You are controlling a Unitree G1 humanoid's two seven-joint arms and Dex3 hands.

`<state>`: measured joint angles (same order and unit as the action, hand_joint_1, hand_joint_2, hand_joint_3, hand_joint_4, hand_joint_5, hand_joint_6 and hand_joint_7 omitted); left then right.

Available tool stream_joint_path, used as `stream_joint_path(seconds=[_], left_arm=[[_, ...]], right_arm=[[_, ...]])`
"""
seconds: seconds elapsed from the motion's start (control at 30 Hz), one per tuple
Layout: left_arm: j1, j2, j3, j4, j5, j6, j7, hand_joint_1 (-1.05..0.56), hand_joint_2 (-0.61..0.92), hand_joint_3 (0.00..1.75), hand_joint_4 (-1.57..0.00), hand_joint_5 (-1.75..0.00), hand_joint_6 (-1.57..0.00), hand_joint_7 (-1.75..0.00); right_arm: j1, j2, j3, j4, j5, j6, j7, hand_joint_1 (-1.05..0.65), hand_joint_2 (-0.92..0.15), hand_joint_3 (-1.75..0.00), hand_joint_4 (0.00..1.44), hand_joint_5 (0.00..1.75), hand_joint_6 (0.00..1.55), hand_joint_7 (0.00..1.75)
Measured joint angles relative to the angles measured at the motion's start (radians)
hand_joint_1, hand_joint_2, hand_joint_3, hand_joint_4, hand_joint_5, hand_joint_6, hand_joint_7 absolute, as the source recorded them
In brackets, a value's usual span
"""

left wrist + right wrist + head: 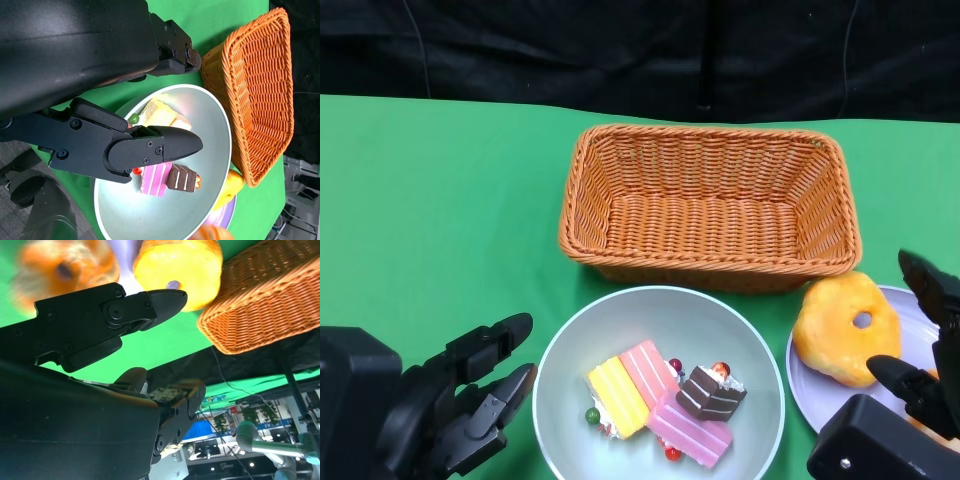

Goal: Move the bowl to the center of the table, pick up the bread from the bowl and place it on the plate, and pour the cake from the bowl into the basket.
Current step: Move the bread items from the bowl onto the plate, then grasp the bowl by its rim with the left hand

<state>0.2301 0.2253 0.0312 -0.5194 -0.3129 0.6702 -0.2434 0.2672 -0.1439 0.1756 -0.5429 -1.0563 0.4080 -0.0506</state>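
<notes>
The pale grey bowl (568,362) sits near the table's front edge and holds several cake pieces: a yellow one (616,397), two pink ones (690,428) and a chocolate one (711,392). A yellow ring-shaped bread (847,328) lies on the lilac plate (912,322) to the bowl's right. Behind both stands the wicker basket (705,205), with nothing in it. My left hand (470,395) hovers just left of the bowl with its fingers apart, holding nothing. My right hand (920,390) is over the plate, its fingers spread and holding nothing. The left wrist view shows the bowl (205,160) and cakes (165,177) under my fingers (150,147).
A second, orange piece (65,267) shows blurred on the plate beside the bread (177,267) in the right wrist view, mostly hidden under my right hand in the head view. Green cloth covers the table; a black backdrop stands behind the basket (265,300).
</notes>
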Motion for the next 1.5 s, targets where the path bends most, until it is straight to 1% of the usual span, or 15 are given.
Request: stream_joint_path(seconds=[0.3, 0.63, 0.7, 0.77, 0.83, 0.9, 1.07, 1.17, 1.23, 1.3, 1.37, 1.4, 1.43, 1.5], left_arm=[[0.000, 0.004, 0.000, 0.000, 0.000, 0.000, -0.001, -0.65, 0.92, 0.50, -0.02, -0.54, -0.23, 0.00], [0.000, 0.005, 0.000, 0.000, 0.000, 0.000, -0.001, -0.64, 0.92, 0.50, -0.02, -0.53, -0.23, 0.00], [0.000, 0.004, 0.000, 0.000, 0.000, 0.000, -0.001, -0.64, 0.92, 0.50, -0.03, -0.53, -0.23, 0.00], [0.001, 0.004, 0.000, -0.001, 0.000, 0.000, -0.001, -0.64, 0.92, 0.49, -0.03, -0.53, -0.23, -0.01], [0.003, 0.005, -0.001, -0.006, 0.006, -0.001, -0.001, -0.64, 0.92, 0.49, -0.02, -0.52, -0.23, 0.00], [0.008, 0.011, -0.011, -0.008, 0.029, -0.022, 0.000, -0.65, 0.92, 0.49, -0.01, -0.52, -0.23, 0.00], [0.029, 0.023, -0.047, -0.008, 0.135, -0.137, 0.010, -0.63, 0.92, 0.46, -0.05, -0.53, -0.25, -0.01], [0.044, 0.029, -0.073, -0.003, 0.227, -0.252, 0.032, -0.62, 0.92, 0.42, -0.05, -0.54, -0.27, -0.02], [0.048, 0.041, -0.087, 0.016, 0.294, -0.368, 0.037, -0.59, 0.92, 0.41, -0.04, -0.55, -0.27, -0.02], [0.049, 0.058, -0.089, 0.055, 0.362, -0.508, 0.038, -0.57, 0.92, 0.40, -0.04, -0.57, -0.27, -0.02], [0.051, 0.082, -0.088, 0.087, 0.412, -0.629, 0.041, -0.55, 0.92, 0.38, -0.05, -0.58, -0.28, -0.02], [0.051, 0.091, -0.087, 0.103, 0.434, -0.693, 0.044, -0.51, 0.92, 0.36, -0.07, -0.60, -0.29, -0.03], [0.051, 0.101, -0.085, 0.123, 0.452, -0.763, 0.045, -0.49, 0.92, 0.34, -0.08, -0.60, -0.31, -0.03], [0.046, 0.132, -0.077, 0.167, 0.486, -0.906, 0.045, -0.44, 0.92, 0.31, -0.08, -0.61, -0.34, -0.04]], right_arm=[[-0.002, 0.000, 0.000, 0.029, 0.000, 0.001, 0.013, -0.57, -0.92, -0.16, 0.11, 0.71, 0.62, 0.08], [-0.002, 0.000, -0.002, 0.046, 0.004, -0.020, 0.009, -0.58, -0.92, -0.16, 0.09, 0.73, 0.60, 0.05], [-0.001, 0.000, -0.004, 0.046, 0.011, -0.035, 0.004, -0.58, -0.92, -0.16, 0.09, 0.73, 0.51, 0.01], [0.002, 0.000, -0.008, 0.037, 0.032, -0.050, 0.002, -0.59, -0.92, -0.17, 0.04, 0.75, 0.41, 0.00], [0.012, 0.000, -0.011, 0.011, 0.060, -0.060, 0.010, -0.59, -0.92, -0.18, 0.02, 0.76, 0.38, 0.00], [0.029, 0.000, -0.014, -0.027, 0.103, -0.086, 0.025, -0.55, -0.92, -0.16, 0.04, 0.78, 0.38, 0.01], [0.095, -0.001, -0.014, -0.119, 0.184, -0.144, 0.061, -0.47, -0.92, -0.09, 0.11, 0.81, 0.41, 0.02], [0.134, 0.004, -0.022, -0.157, 0.254, -0.197, 0.053, -0.41, -0.92, -0.07, 0.17, 0.85, 0.45, 0.05], [0.155, 0.011, -0.026, -0.162, 0.314, -0.261, 0.028, -0.32, -0.92, -0.06, 0.26, 0.93, 0.51, 0.08], [0.174, 0.018, -0.039, -0.155, 0.402, -0.357, -0.012, -0.23, -0.92, -0.06, 0.35, 1.05, 0.56, 0.12], [0.188, 0.023, -0.049, -0.134, 0.479, -0.460, -0.048, -0.17, -0.92, -0.09, 0.34, 1.10, 0.60, 0.15], [0.193, 0.025, -0.053, -0.115, 0.509, -0.509, -0.066, -0.14, -0.92, -0.11, 0.32, 1.14, 0.63, 0.20], [0.197, 0.027, -0.056, -0.091, 0.538, -0.560, -0.083, -0.13, -0.89, -0.19, 0.30, 1.17, 0.61, 0.30], [0.198, 0.029, -0.061, -0.031, 0.588, -0.665, -0.116, -0.12, -0.72, -0.54, 0.28, 1.22, 0.45, 0.71]])
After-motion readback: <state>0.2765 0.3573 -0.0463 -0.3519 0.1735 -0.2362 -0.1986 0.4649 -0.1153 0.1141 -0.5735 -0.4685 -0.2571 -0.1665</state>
